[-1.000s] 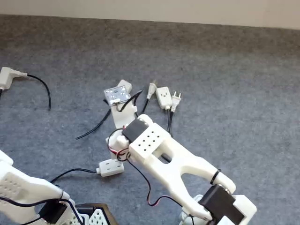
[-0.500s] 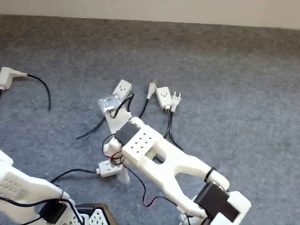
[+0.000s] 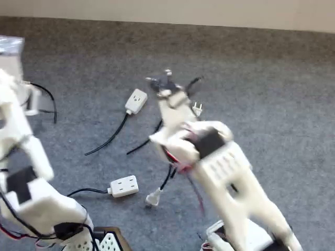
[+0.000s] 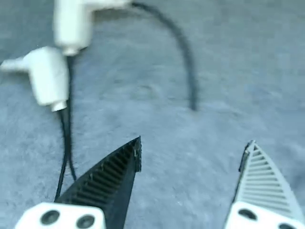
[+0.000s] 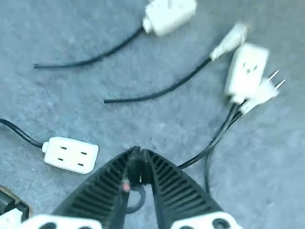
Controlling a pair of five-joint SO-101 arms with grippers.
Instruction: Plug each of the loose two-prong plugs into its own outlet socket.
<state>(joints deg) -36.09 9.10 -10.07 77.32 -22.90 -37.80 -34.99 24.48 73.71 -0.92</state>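
Holds the left gripper (image 4: 194,141) wide, empty, a loose plug (image 4: 45,78) ahead past the dark finger (image 4: 109,176). Has the right gripper (image 5: 140,152) pressed tip to tip; cannot tell whether on anything. Risks tugging the cords (image 5: 214,140) running under it, dragging the outlet socket (image 5: 247,67) and second plug (image 5: 264,90) ahead askew. No legible writing.

Fixed high camera looks down over the carpet (image 3: 272,78); wrist cameras sit close above it. Right wrist shares the double outlet (image 3: 124,186) (image 5: 71,154).
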